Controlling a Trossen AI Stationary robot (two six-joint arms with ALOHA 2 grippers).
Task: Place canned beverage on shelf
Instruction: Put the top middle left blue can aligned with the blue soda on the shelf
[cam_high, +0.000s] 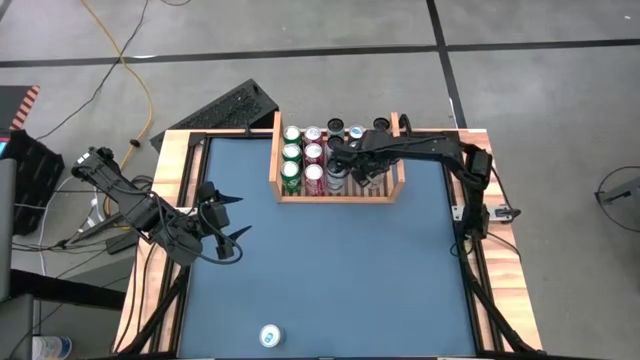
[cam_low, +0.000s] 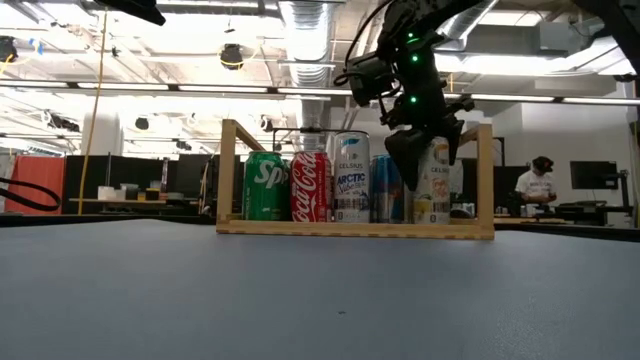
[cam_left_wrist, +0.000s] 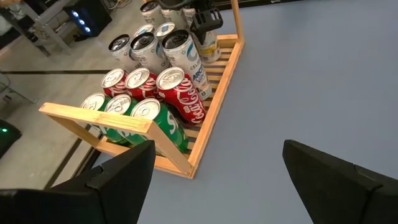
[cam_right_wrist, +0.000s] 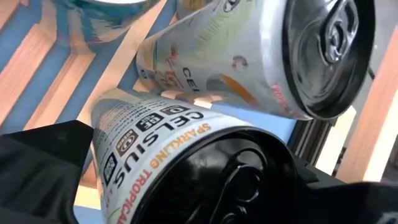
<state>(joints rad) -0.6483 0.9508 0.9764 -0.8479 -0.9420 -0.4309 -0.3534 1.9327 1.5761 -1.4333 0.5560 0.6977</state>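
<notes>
The shelf (cam_high: 336, 197), a light-wood tray, stands at the table's far middle and holds several upright cans in rows. My right gripper (cam_high: 368, 178) reaches into its right part, part open around a white Celsius can (cam_low: 433, 190), which is upright beside a blue can (cam_low: 385, 190). In the right wrist view this can (cam_right_wrist: 155, 149) shows between the fingers, with a second white can (cam_right_wrist: 249, 56) just behind it. My left gripper (cam_high: 232, 218) hangs open above the table's left side, holding nothing. One more can (cam_high: 270, 336) stands alone near the table's near edge. My right gripper is part open around the white Celsius can's side wall just below the top rim (cam_right_wrist: 124, 155), one finger on either side. The fingers come slanting down from above and from the table's right. The can stands upright inside the shelf; the shelf's front wall (cam_low: 440, 229) hides its bottom.
Green Sprite cans (cam_low: 266, 186), red Coca-Cola cans (cam_low: 310, 187) and a tall Celsius can (cam_low: 351, 178) fill the shelf's left and middle. The blue table top (cam_high: 340, 270) stretches between shelf and near edge. A person (cam_low: 540, 185) stands far back in the room.
</notes>
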